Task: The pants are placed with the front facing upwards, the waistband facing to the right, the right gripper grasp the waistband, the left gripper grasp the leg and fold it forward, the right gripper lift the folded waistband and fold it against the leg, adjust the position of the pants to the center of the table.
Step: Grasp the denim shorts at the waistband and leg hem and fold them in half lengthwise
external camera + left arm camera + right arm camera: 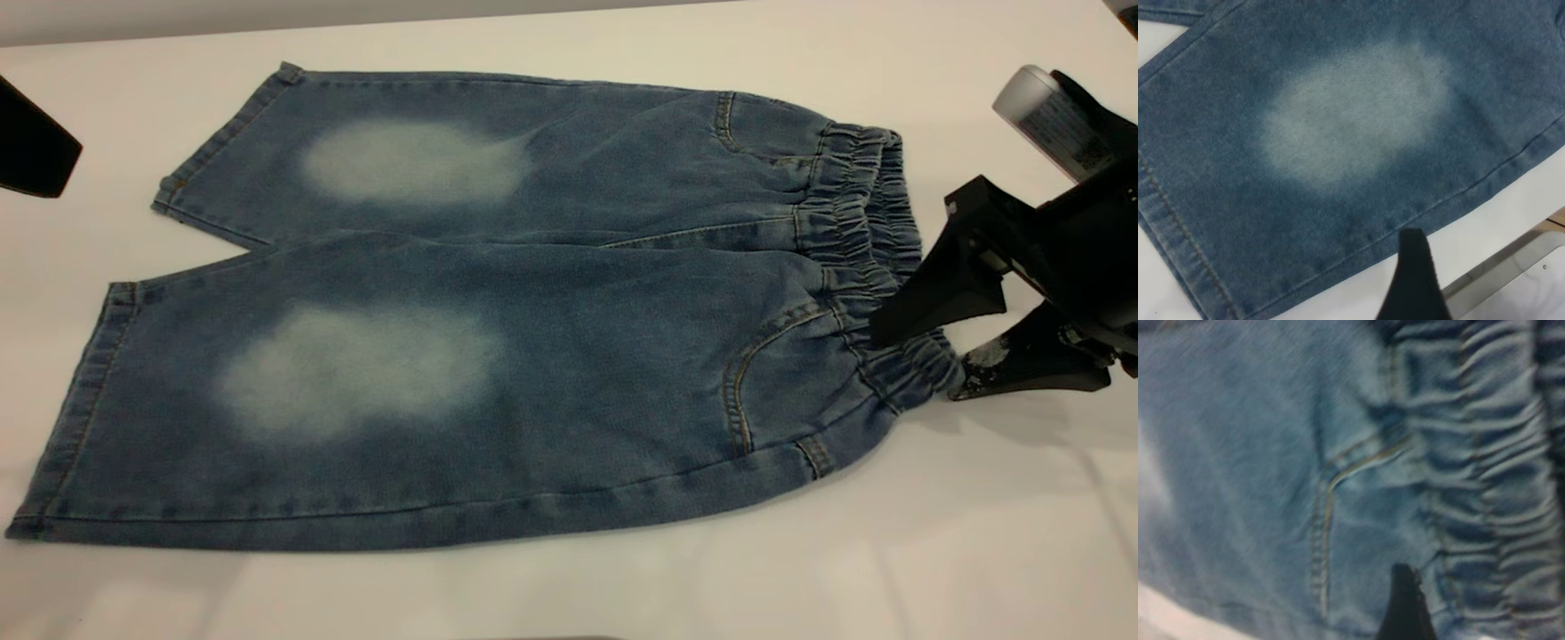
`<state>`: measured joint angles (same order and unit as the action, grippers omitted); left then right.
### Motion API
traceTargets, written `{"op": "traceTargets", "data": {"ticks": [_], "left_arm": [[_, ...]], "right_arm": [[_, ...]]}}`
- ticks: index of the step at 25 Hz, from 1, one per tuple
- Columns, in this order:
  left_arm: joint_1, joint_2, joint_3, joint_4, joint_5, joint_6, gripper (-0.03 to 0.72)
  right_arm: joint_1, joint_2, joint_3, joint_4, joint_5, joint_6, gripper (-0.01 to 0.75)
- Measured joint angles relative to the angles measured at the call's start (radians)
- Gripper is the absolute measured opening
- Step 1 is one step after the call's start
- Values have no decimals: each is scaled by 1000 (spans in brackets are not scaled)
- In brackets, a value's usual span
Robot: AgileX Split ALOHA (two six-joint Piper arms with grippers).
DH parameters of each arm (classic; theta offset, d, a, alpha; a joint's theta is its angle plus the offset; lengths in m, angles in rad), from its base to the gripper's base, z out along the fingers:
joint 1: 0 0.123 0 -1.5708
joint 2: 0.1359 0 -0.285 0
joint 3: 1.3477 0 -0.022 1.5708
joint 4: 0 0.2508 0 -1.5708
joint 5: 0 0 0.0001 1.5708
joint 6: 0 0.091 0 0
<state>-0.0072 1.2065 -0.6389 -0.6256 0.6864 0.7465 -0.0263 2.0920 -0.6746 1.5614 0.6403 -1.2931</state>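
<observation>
Surface: the table (pixel 978 533) is plain white and smooth. In the exterior view nothing of the room shows beyond it, only a darker strip along the far edge.

Pants: the pants (pixel 498 311) lie flat over the middle of the table, front up. The leg hems point to the left edge and the waistband (pixel 867 249) to the right edge. Each leg has a pale oval patch.

My right pincer: the right gripper (pixel 920 356) is at the near end of the waistband, close to the right edge of the table. One finger lies over the gathered band and the other is low beside it, on the table side. The jaws stand apart with the band between them. I cannot say that they press it yet.

My left pincer: the left gripper (pixel 1415 283) — only one dark fingertip shows in its wrist view, just above the near edge of a leg. In the exterior view only a dark part shows at the left edge. How far it is open, I cannot tell.

Only in the left wrist view: a pale frame-like part past the table edge.

Only in the right wrist view: the curved pocket seam with tan stitching, close up.

Writing: the grey cylinder (pixel 1049 120) on my right pincer has a printed label — too small to read.
</observation>
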Motion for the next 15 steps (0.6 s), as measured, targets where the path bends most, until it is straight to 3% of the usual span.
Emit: {"op": "traceTargets", "data": {"ticks": [6,15], "left_arm": [[0,0,0,0,1,0,492],[0,0,0,0,1,0,492]], "right_arm": [[-1,51,-1,-28,69,15,441],[-1,82,-1,175,83,-190,419]]}}
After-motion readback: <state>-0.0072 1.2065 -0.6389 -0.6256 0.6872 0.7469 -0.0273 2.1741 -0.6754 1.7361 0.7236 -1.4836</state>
